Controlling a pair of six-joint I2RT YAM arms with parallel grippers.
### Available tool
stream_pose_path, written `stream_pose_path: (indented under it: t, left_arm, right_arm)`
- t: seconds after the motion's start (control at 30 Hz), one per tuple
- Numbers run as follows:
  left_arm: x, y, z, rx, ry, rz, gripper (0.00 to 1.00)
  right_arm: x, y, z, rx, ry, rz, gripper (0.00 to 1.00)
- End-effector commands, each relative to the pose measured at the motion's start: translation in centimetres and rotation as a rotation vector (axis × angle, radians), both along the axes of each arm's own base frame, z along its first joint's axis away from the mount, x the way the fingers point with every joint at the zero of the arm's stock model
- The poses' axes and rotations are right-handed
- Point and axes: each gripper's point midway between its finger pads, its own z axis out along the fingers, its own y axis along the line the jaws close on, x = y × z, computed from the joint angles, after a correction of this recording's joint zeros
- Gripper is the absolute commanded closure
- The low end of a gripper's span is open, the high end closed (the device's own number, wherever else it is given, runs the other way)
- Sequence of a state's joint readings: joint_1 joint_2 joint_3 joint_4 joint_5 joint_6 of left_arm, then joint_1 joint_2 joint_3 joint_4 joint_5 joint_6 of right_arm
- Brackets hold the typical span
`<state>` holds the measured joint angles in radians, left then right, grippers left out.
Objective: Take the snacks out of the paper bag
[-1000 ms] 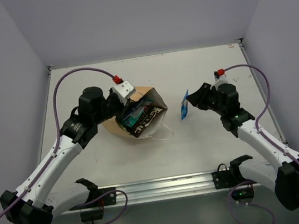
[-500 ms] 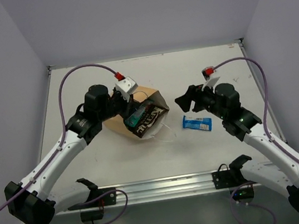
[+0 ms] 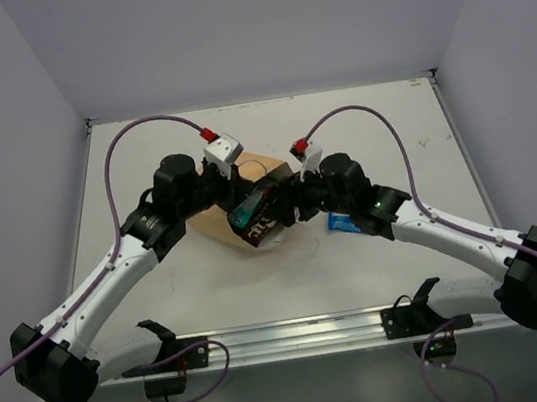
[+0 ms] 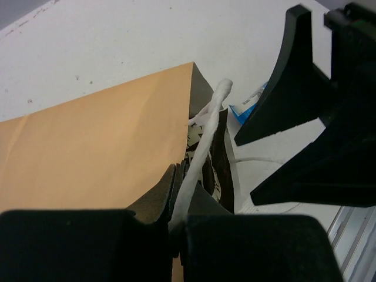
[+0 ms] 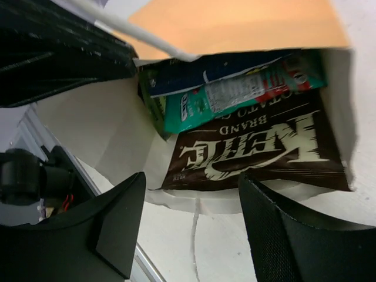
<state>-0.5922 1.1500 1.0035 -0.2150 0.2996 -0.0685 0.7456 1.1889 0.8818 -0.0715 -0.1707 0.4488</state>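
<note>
While your left gripper pinches the rim of the paper bag mid-table, your right gripper hangs wide at its mouth: next, reach in, close on the brown chip bag.

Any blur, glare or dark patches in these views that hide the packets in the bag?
Top external: evenly lit, sharp, faint shadows. Left wrist: left gripper a black, blurred mass up close; paper bag well lit. Right wrist: brown chip bag lettering crisp, teal-white packet small print illegible; right gripper dark and soft.
</note>
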Motion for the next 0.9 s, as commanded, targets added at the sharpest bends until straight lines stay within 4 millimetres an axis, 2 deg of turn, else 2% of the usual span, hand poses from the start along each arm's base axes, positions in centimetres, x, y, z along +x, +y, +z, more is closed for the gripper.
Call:
stream_pose_path:
  t: [0.0, 0.1, 0.27, 0.37, 0.43, 0.63, 0.73, 0.83, 0.87]
  left_arm:
    - [0.5, -0.3, 1.7, -0.037, -0.081, 0.001, 1.00]
    - [0.4, 0.1, 1.9, -0.024, -0.097, 0.007, 1.00]
    - [0.5, 0.9, 2.5, -0.006, -0.130, 0.029, 1.00]
    - [0.3, 1.4, 2.8, 0.031, -0.181, 0.016, 1.00]
    - [0.0, 2.0, 2.8, 0.072, -0.209, 0.010, 1.00]
    - [-0.7, 3.4, 2.2, 0.169, -0.250, -0.011, 1.00]
    - [-0.6, 4.1, 2.7, 0.189, -0.267, 0.008, 1.00]
    - [-0.4, 4.9, 2.9, 0.201, -0.285, 0.053, 1.00]
    - [-0.3, 5.2, 2.5, 0.207, -0.278, 0.066, 1.00]
  right_arm:
    - [-0.6, 2.6, 1.7, 0.060, -0.022, 0.064, 0.33]
    - [-0.5, 4.0, 1.4, 0.076, -0.020, 0.061, 0.33]
    - [1.5, 4.1, 1.4, 0.119, 0.016, -0.072, 0.32]
    - [1.5, 4.7, 2.0, 0.166, 0.015, -0.064, 0.31]
    - [1.4, 5.3, 1.7, 0.175, 0.023, -0.046, 0.31]
    - [0.1, 8.3, 1.1, 0.192, -0.004, 0.059, 0.31]
    - [-0.7, 10.1, 0.6, 0.183, -0.012, 0.116, 0.31]
    - [-2.1, 12.0, 0.6, 0.173, -0.037, 0.179, 0.31]
    - [-2.9, 12.9, -0.1, 0.163, -0.029, 0.210, 0.31]
